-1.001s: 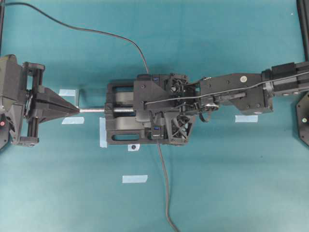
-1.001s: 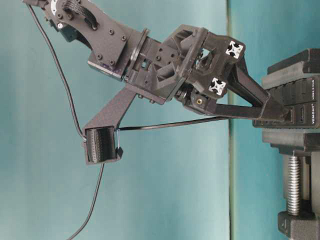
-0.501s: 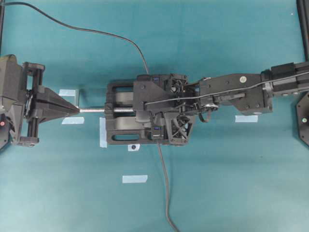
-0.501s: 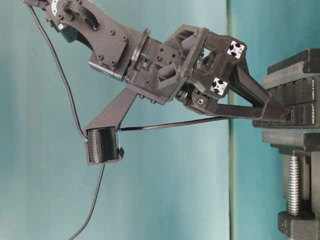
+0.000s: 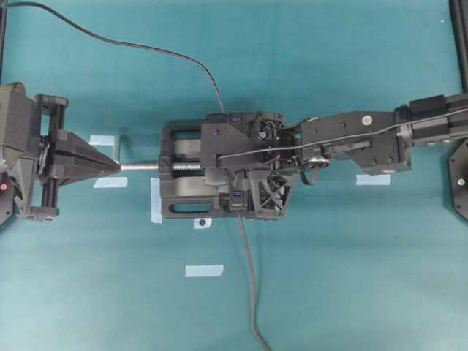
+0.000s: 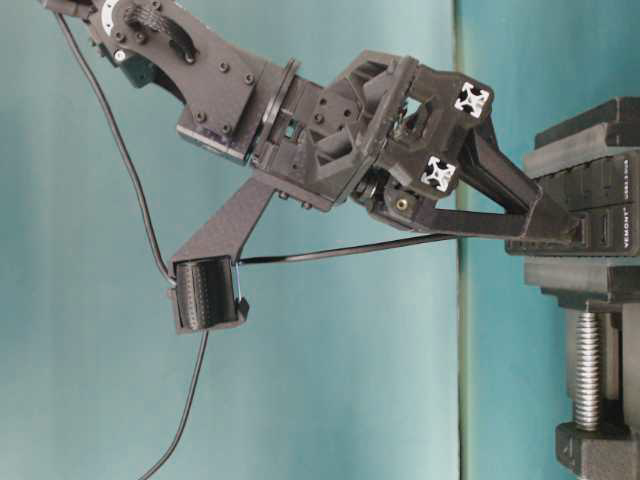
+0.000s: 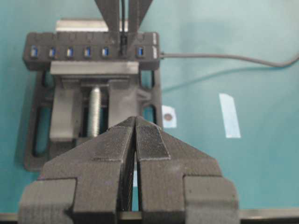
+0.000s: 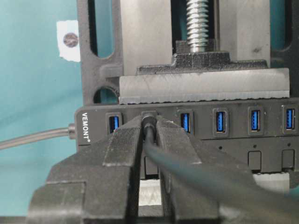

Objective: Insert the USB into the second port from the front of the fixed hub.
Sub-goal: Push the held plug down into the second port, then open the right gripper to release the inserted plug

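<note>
The hub (image 8: 233, 140), a long black bar with blue ports, is clamped in a vise. My right gripper (image 8: 148, 116) is shut on the USB (image 8: 149, 127), a small black plug. The plug's tip sits at the second port from the labelled end, between a free port (image 8: 113, 123) and another free port (image 8: 185, 122). How deep it sits is hidden by the fingers. From the side, the same gripper (image 6: 565, 232) meets the hub (image 6: 610, 225), with the USB cable (image 6: 340, 248) trailing back. My left gripper (image 7: 135, 119) is shut and empty, away from the hub (image 7: 88, 51).
The black vise (image 5: 183, 197) with a silver screw (image 5: 142, 166) holds the hub mid-table. The hub's own grey cable (image 5: 248, 278) runs toward the front edge. Tape marks (image 5: 204, 270) lie on the teal mat. The left gripper (image 5: 113, 166) points at the screw's end.
The right wrist has held still, its fingers staying on the plug at the hub. The left arm has not moved.
</note>
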Robot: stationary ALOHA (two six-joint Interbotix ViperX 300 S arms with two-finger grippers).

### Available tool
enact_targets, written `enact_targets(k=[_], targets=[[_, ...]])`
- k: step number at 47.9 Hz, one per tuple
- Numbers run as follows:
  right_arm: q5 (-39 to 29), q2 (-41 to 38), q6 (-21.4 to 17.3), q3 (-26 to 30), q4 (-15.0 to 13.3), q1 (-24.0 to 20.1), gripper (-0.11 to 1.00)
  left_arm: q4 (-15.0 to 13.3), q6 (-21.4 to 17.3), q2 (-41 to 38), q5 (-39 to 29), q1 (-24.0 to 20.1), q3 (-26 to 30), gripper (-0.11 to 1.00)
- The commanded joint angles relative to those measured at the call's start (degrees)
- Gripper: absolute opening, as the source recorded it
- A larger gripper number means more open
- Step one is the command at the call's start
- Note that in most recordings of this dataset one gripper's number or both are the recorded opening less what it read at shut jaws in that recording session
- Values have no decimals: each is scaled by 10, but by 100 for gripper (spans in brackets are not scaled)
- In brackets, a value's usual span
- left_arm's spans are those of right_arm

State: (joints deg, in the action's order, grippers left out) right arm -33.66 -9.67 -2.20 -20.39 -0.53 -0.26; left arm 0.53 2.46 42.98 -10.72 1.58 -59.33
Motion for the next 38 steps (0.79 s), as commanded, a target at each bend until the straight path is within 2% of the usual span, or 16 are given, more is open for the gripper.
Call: enact_targets(k=[1, 8, 13, 18, 25, 29, 38], targets=[[0, 10, -3, 11, 2, -9, 8, 1, 0, 1, 5, 1, 8, 0], [3, 12, -3, 12, 2, -9, 11, 0, 0, 1, 6, 1, 9, 0], [4, 15, -4, 13, 2, -10, 20, 1, 0, 1, 5, 1, 11, 0], [4, 18, -4, 13, 2, -9, 35, 0, 0, 1, 6, 0, 11, 0], [4, 22, -7, 19, 2, -10, 70, 0, 0, 4, 6, 1, 11, 0], [2, 25, -7, 24, 2, -10, 83, 0, 1, 5, 6, 1, 10, 0], [-1, 25, -7, 18, 1, -9, 83, 1, 1, 9, 5, 1, 8, 0]])
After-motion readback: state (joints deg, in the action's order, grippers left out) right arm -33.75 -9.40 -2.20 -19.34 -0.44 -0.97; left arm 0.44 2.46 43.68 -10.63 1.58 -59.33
